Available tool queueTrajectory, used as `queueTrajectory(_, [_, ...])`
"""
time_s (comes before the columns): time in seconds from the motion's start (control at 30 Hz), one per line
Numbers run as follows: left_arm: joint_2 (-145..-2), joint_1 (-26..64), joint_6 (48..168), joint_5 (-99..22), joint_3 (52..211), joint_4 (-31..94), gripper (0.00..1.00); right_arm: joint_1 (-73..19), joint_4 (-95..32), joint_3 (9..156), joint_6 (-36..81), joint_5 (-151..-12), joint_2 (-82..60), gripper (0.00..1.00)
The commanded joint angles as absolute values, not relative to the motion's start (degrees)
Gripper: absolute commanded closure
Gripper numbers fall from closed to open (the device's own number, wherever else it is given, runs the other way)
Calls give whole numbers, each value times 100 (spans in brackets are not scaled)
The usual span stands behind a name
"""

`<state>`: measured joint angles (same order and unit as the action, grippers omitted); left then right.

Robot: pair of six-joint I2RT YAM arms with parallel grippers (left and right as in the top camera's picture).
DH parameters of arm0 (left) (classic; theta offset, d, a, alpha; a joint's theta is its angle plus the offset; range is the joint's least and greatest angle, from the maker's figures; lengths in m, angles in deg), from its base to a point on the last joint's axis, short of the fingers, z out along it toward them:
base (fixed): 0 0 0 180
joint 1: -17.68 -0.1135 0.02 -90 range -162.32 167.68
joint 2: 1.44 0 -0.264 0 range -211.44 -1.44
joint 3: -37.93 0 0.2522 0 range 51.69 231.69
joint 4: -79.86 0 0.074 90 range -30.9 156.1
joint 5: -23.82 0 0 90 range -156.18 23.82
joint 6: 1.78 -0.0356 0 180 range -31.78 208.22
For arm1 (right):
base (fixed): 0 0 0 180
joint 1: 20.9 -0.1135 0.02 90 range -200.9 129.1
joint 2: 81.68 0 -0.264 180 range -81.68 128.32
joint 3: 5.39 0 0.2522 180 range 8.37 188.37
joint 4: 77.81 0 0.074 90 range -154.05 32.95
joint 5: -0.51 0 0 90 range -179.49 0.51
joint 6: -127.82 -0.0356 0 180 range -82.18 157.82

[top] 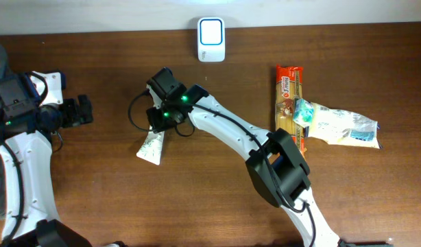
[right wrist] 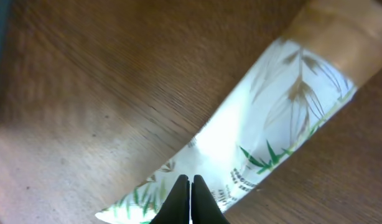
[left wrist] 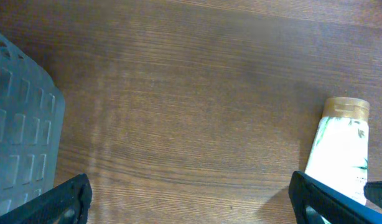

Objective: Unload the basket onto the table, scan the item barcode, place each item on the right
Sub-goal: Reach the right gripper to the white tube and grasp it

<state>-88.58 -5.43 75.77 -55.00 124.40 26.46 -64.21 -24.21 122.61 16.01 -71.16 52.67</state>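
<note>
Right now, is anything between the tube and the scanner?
Nothing visible. The tube lies under the shut right hand, and only bare table separates it from the white scanner at the far edge. The pasta pack and plastic bag lie well off to the side of that line.

Desk (top: 94,206): a dark brown wood-grain top fills nearly the whole overhead view, its grain running from 9 to 3 o'clock. A pale bluish-white strip (top: 94,12) borders the 12 o'clock edge; whether it is wall or floor cannot be told. The light is diffuse and leaves a soft sheen (left wrist: 104,130) on the wood in the left wrist view. At 9 o'clock there, a grey-blue panel (left wrist: 20,137) with moulded square recesses.
</note>
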Motion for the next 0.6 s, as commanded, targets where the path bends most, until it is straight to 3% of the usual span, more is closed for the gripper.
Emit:
queueTrajectory(0.0, [-8860,-574,7524,-5441,12493,2657,1,-6396,-2349,12235,1481,-6956,5352,96])
queueTrajectory(0.57, [-8860,-574,7527,-5441,12493,2659,1,-6316,-1919,12215,1479,-6980,5588,96])
